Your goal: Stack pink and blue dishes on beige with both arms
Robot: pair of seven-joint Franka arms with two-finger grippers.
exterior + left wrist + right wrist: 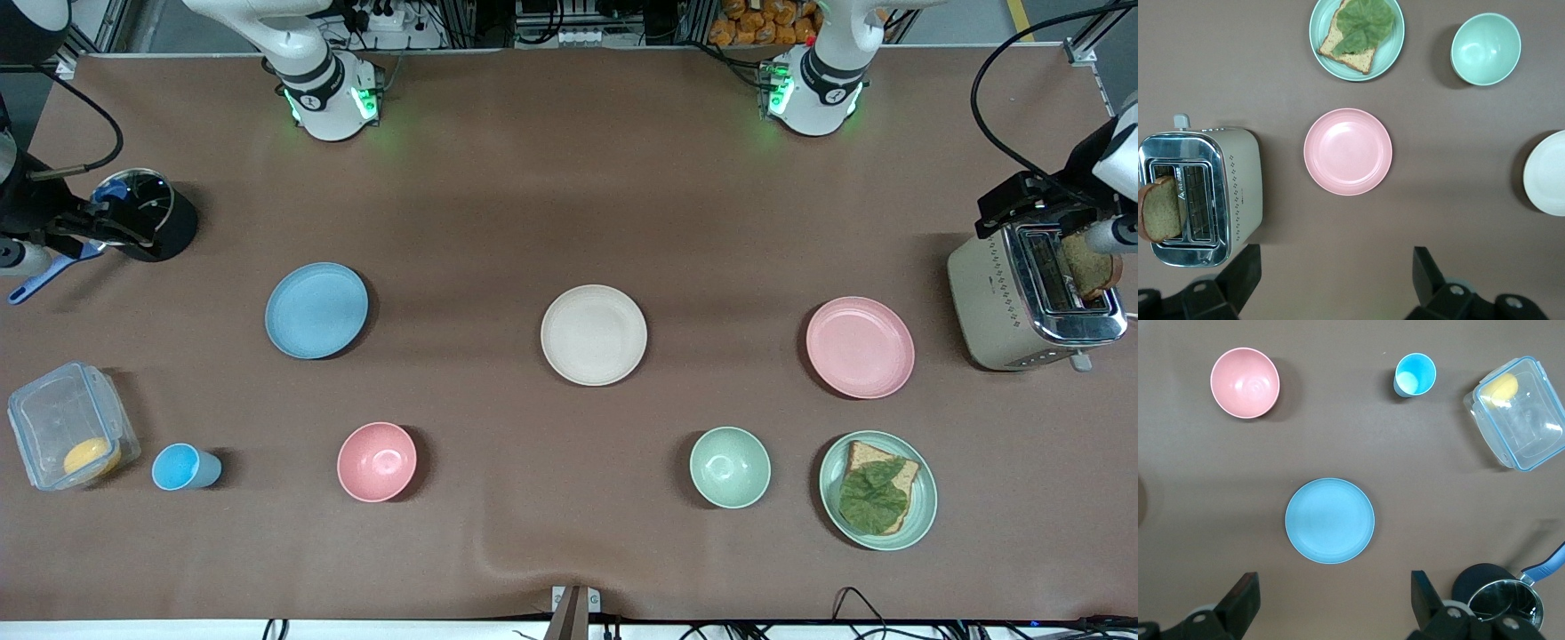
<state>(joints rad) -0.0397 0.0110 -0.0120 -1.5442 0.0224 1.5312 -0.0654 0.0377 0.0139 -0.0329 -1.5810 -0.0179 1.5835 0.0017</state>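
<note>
The beige plate (593, 334) lies flat at the middle of the table. The blue plate (316, 310) lies apart from it toward the right arm's end, and the pink plate (860, 347) lies toward the left arm's end. All three are bare. My left gripper (1335, 277) hangs open and empty high over the table beside the pink plate (1347, 151), with the beige plate's edge (1546, 173) also in that view. My right gripper (1333, 600) hangs open and empty high over the table beside the blue plate (1329, 520). Both grippers show in the front view.
Nearer the front camera stand a pink bowl (377, 461), a blue cup (182, 467), a green bowl (730, 467) and a green plate (926, 502) with toast and a leaf. A toaster (1022, 302) stands at the left arm's end. A clear box (67, 427) and black pot (151, 213) stand at the right arm's end.
</note>
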